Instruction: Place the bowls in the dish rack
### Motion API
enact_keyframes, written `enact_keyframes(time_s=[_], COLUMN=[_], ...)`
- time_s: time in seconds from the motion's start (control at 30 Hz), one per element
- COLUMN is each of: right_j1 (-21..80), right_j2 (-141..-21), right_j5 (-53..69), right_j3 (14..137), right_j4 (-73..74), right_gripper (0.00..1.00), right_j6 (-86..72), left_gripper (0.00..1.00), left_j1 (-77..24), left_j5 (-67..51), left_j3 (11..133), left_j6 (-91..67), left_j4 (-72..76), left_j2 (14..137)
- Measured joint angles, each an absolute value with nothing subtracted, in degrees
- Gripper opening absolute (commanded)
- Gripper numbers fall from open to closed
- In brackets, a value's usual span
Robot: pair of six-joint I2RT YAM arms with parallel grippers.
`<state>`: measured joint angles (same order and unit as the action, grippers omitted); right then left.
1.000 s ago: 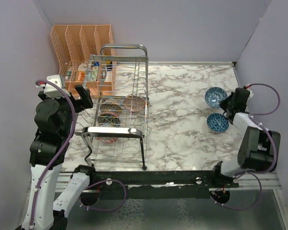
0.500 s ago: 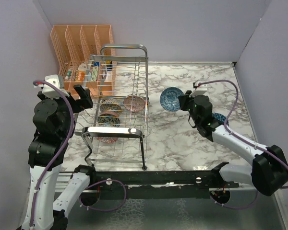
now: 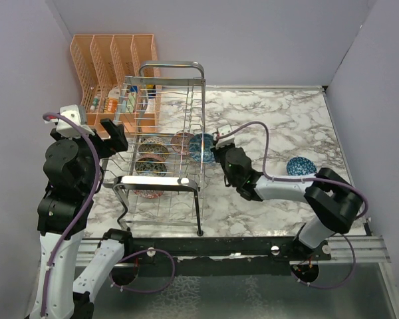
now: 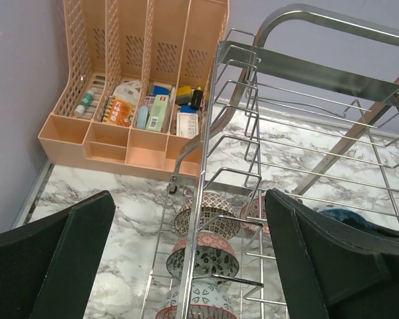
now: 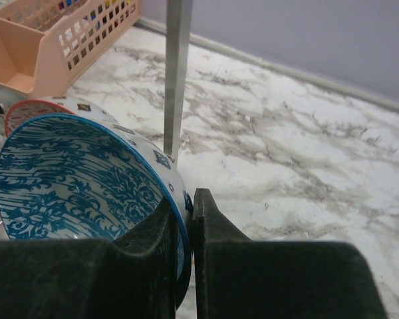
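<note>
From above, the right gripper (image 3: 215,153) is stretched across the table (image 3: 266,119), jaws closed tight on the rim of a blue bowl (image 3: 201,147). The bowl is carried on edge right at the right-hand side of the dish rack (image 3: 157,181), but whether it is past the side wires or just outside them this view won't settle. A second blue bowl (image 3: 300,166) waits well apart on the marble, and the left gripper (image 3: 113,136) hangs by the rack's left side. Over to the left wrist: its fingers (image 4: 66,259) stand wide apart with nothing between them. A row of patterned bowls (image 4: 203,259) sits on edge in the rack below, the orange organizer (image 4: 139,80) stands beyond, and only a sliver of the blue bowl peeks out past the right finger. Now the right wrist: the fingers (image 5: 253,272) pinch the rim, a pink-red bowl (image 5: 36,107) sits just behind, and the rack's upright bar (image 5: 176,66) is close alongside. The smart play is to keep the bowl tilted, pass clear of that bar, lower it into a free slot beside the pink-red bowl and let go only once the wires carry it. That slot is hidden under bowl and fingers, and the bowl's base is cut off.
</note>
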<state>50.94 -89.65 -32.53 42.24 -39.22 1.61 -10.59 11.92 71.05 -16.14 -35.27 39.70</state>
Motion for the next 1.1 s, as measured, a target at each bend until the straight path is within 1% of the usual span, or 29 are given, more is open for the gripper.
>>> enact_keyframes(time_s=[0.1,0.3,0.47,0.7,0.87,1.1], right_j1=[53.2,59.0,60.0,59.7,59.7,59.7], right_j2=[-94.3,-106.1,-110.2,-113.5,-116.2,-116.6], right_j5=[-34.9,-39.4,-40.0,-39.8,-39.0,-37.2], right_j3=[44.1,47.0,47.8,49.9,50.0,49.5], right_j4=[-46.5,-67.1,-76.2,-84.0,-83.9,-84.0], right_gripper=[0.01,0.01,0.01,0.01,0.01,0.01], right_j6=[8.1,25.5,33.6,41.1,45.9,49.2], left_gripper=[0.99,0.99,0.99,0.99,0.99,0.99], left_j1=[-10.6,-10.6,-10.6,-10.6,-10.6,-10.6], left_j5=[11.9,12.0,12.1,12.6,12.9,13.2], left_j3=[71.2,71.2,71.2,71.2,71.2,71.2], left_j6=[-16.1,-15.9,-15.7,-15.3,-14.9,-14.6], left_j4=[-35.3,-35.3,-35.2,-35.2,-35.2,-35.2], left_j2=[39.7,39.8,39.9,39.9,39.9,39.9])
